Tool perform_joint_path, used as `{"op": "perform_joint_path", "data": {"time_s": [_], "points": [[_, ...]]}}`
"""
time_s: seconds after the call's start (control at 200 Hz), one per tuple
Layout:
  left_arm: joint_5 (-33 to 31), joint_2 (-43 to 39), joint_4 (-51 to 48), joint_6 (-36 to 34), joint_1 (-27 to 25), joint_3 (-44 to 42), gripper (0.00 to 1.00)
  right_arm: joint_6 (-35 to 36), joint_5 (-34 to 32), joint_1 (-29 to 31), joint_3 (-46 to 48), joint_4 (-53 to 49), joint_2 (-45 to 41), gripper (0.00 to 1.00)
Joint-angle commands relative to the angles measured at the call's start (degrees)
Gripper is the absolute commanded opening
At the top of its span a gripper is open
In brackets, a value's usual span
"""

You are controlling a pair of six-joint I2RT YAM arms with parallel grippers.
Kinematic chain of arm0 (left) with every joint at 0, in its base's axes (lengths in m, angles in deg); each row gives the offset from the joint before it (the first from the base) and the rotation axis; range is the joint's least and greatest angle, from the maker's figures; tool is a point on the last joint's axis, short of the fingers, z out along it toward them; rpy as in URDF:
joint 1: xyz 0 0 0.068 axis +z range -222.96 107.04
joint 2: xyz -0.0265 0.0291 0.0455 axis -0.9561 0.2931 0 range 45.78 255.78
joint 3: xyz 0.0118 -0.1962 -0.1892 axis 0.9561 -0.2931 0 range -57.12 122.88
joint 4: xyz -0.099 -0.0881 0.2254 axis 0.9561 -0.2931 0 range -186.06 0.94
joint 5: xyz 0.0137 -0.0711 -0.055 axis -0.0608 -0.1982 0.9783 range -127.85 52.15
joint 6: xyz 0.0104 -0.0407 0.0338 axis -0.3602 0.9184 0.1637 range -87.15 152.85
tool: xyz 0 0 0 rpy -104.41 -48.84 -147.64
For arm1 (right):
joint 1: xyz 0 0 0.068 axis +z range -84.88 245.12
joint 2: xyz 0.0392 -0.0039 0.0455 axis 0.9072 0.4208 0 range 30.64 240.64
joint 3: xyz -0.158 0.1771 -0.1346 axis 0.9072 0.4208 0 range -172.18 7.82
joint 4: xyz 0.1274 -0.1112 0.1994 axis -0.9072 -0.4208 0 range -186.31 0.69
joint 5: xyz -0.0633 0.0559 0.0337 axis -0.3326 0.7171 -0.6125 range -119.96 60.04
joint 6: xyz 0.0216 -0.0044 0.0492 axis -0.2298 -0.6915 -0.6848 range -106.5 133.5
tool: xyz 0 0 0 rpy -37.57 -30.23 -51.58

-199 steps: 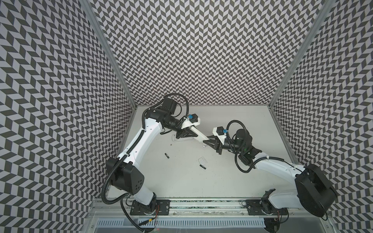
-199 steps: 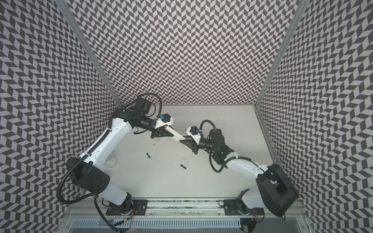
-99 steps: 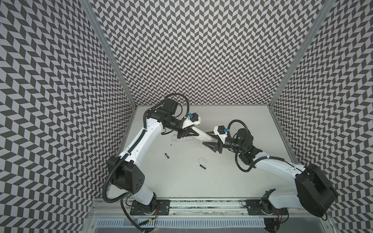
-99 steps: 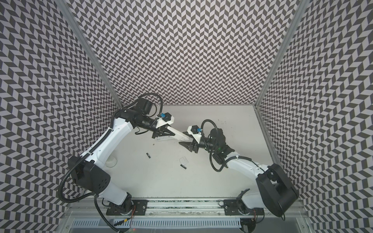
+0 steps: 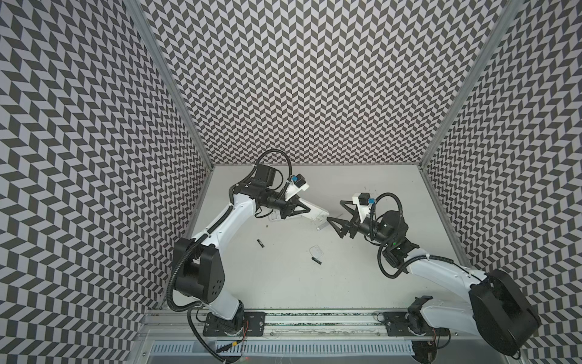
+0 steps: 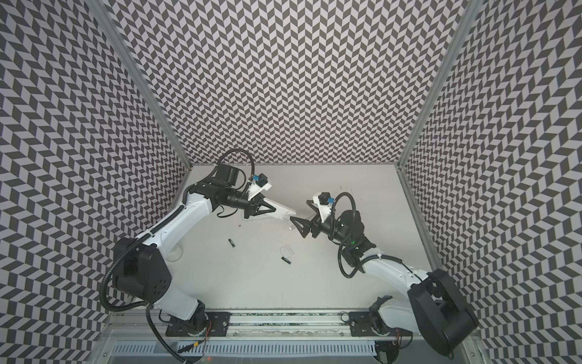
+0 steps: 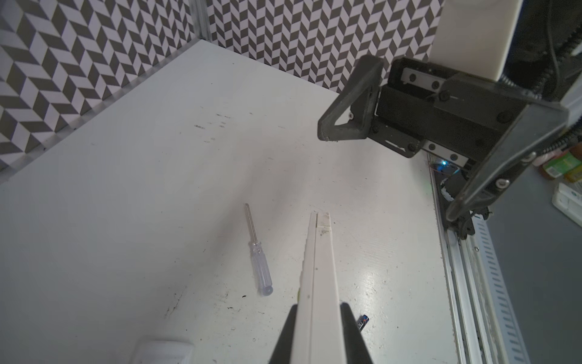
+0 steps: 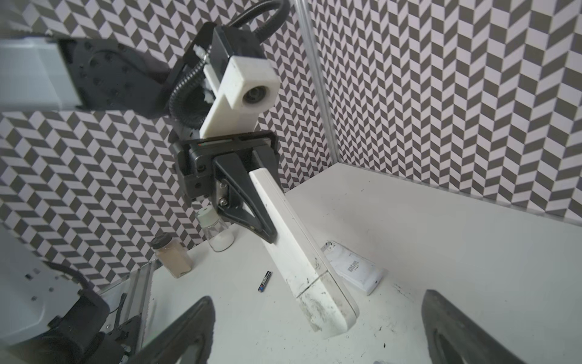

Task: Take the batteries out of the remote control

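Left gripper (image 5: 299,210) pinches the white remote control (image 5: 316,213) by one end, a finger pressed on each broad face. The body slopes from the jaws down toward the table (image 5: 283,283); whether its free end touches the surface cannot be told. Right gripper (image 5: 334,210) stands spread wide with nothing between its fingers. It opens toward that free end, which lies at its 9 o'clock in both top views, close but apart.

Two batteries lie loose on the table, both black. One black battery (image 5: 260,251) rests at about 7 o'clock from the left gripper, well apart from it. The second black battery (image 5: 316,268) sits between 6 and 7 o'clock from the right gripper and near 5 o'clock from the left one. A small clear cover (image 5: 316,251) lies just beside it at its 12 o'clock.

A second white remote (image 8: 352,271) lies flat under the held one, and a clear-handled screwdriver (image 7: 258,255) lies on the table near the held remote's free end. Whether any cell is inside the held remote cannot be told.
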Motion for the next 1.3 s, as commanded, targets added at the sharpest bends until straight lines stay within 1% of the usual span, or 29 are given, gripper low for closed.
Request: {"op": "perform_joint_path", "data": {"time_s": [0.0, 0.02, 0.07, 0.13, 0.17, 0.21, 0.24, 0.305, 0.441, 0.571, 0.641, 0.781, 0.911, 1.016, 1.096, 1.166, 1.242, 1.297], "points": [[3.6, -3.7, 18.8, 19.7, 3.7, -5.3, 0.02, -5.7, -5.7, -0.2, -0.3, 2.0, 0.7, 0.99], [4.1, -4.1, 21.8, 23.0, 4.6, -6.7, 0.0, -6.6, -6.8, -0.2, -0.6, 1.5, 1.2, 0.99], [5.1, -5.1, 29.0, 30.5, 7.1, -10.4, 0.0, -8.4, -8.4, -0.3, -1.4, 0.0, 2.3, 0.96], [5.3, -6.1, 36.9, 38.3, 9.9, -15.0, 0.0, -9.7, -8.3, -0.3, -1.8, -0.5, 4.1, 0.95], [4.5, -6.7, 40.9, 42.0, 11.0, -18.0, 0.0, -10.6, -7.4, -0.4, -2.1, -0.2, 6.1, 0.93], [3.8, -7.1, 42.6, 43.6, 11.3, -19.8, 0.0, -10.6, -5.0, -0.3, -3.1, -0.3, 8.7, 0.91], [3.6, -7.2, 42.8, 43.8, 11.4, -20.5, 0.0, -10.4, -3.0, -0.4, -4.6, -1.4, 10.5, 0.88], [4.4, -8.1, 43.3, 43.8, 11.3, -21.4, 0.0, -11.0, -0.6, -0.1, -8.9, -6.6, 13.5, 0.86], [3.3, -8.3, 46.1, 46.3, 11.4, -23.4, 0.0, -12.8, 1.6, -0.1, -12.4, -5.3, 18.4, 0.84], [4.8, -8.4, 46.8, 47.5, 11.3, -23.3, 0.0, -13.0, 5.4, 0.0, -20.0, -10.4, 23.7, 0.82], [4.8, -8.4, 47.8, 47.4, 11.3, -24.1, 0.0, -13.4, 7.5, 0.1, -21.8, -9.2, 25.6, 0.81], [4.3, -8.2, 47.3, 47.6, 11.2, -23.7, 0.0, -16.9, 11.5, 0.2, -25.5, -6.8, 29.3, 0.78], [4.9, -7.2, 48.3, 47.7, 10.3, -23.0, 0.0, -17.3, 11.9, 0.6, -28.1, -6.6, 31.6, 0.76], [4.7, -6.7, 46.6, 47.7, 9.6, -21.4, 0.0, -18.6, 12.3, 0.7, -31.0, -8.6, 34.1, 0.68], [6.2, -6.8, 46.8, 47.3, 9.4, -21.1, 0.0, -18.9, 12.2, 0.9, -31.8, -8.7, 34.6, 0.66], [6.0, -6.4, 47.9, 48.0, 9.4, -21.8, 0.0, -18.5, 12.0, 0.9, -32.2, -8.7, 35.4, 0.63], [5.4, -6.3, 47.2, 48.0, 9.4, -21.4, 0.0, -18.6, 12.7, 0.9, -33.2, -9.9, 36.5, 0.53], [5.8, -6.4, 46.7, 47.7, 9.4, -20.9, 0.0, -18.6, 12.9, 0.9, -33.1, -10.4, 36.4, 0.48]]}}
